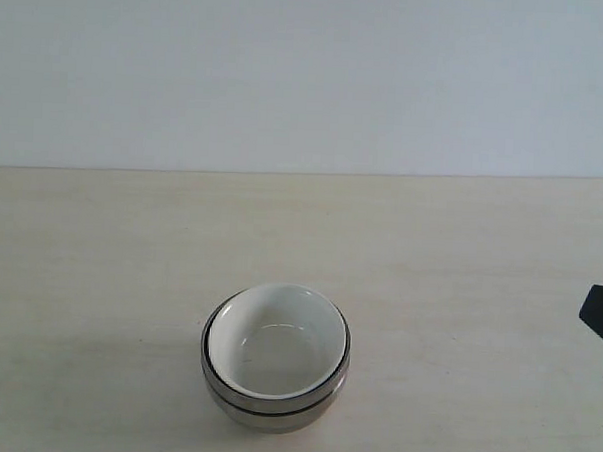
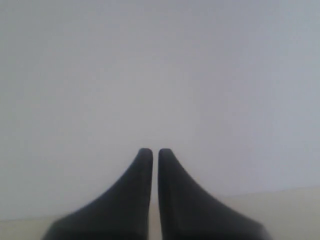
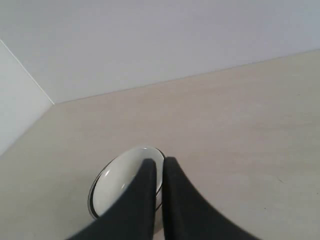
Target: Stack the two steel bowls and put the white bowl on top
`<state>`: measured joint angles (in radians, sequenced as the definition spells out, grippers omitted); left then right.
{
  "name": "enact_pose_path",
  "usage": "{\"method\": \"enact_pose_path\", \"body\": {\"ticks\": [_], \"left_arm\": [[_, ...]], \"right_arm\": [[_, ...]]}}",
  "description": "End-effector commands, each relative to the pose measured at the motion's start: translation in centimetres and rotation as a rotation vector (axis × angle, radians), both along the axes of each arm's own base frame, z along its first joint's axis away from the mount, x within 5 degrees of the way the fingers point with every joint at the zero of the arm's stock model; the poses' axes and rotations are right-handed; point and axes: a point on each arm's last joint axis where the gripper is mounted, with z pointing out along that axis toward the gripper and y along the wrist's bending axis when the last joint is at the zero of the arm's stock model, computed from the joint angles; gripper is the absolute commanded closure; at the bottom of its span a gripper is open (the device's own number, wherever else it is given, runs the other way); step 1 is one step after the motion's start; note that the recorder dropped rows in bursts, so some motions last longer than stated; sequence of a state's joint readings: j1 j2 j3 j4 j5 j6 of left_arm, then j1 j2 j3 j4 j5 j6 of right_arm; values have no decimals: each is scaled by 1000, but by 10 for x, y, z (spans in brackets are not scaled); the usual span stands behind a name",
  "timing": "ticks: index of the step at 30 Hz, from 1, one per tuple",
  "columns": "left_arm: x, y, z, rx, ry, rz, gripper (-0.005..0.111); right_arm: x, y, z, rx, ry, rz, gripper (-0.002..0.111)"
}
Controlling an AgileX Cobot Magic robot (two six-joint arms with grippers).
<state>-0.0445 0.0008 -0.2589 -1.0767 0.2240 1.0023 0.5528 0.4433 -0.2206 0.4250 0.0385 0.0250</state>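
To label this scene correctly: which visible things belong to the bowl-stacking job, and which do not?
Job:
glossy round cream-white bowl
shiny round steel bowls under it

Not job:
pale wooden table
plain grey wall

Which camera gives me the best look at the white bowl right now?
The exterior view: the white bowl shows whole and unobstructed, nested in the steel bowls. The right wrist view shows only part of it, behind the right gripper. The left wrist view shows none of it.
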Motion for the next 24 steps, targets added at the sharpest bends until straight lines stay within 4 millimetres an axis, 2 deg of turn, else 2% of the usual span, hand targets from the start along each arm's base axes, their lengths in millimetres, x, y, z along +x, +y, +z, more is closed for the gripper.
{"method": "enact_pose_path", "body": {"ticks": [1, 6, 14, 18, 24], "left_arm": [[3, 3, -4, 10, 14, 101, 103], [9, 7, -18, 9, 41, 156, 103], [23, 16, -69, -32, 166, 236, 103], [25, 16, -81, -26, 211, 240, 103], [24, 19, -86, -36, 267, 270, 103]], "right_arm": [[-1, -1, 1, -2, -17, -4, 108], [-1, -1, 1, -2, -17, -4, 108], [-1, -1, 1, -2, -17, -4, 108], [-1, -1, 1, -2, -17, -4, 108], [-1, -1, 1, -2, -17, -4, 108]]}}
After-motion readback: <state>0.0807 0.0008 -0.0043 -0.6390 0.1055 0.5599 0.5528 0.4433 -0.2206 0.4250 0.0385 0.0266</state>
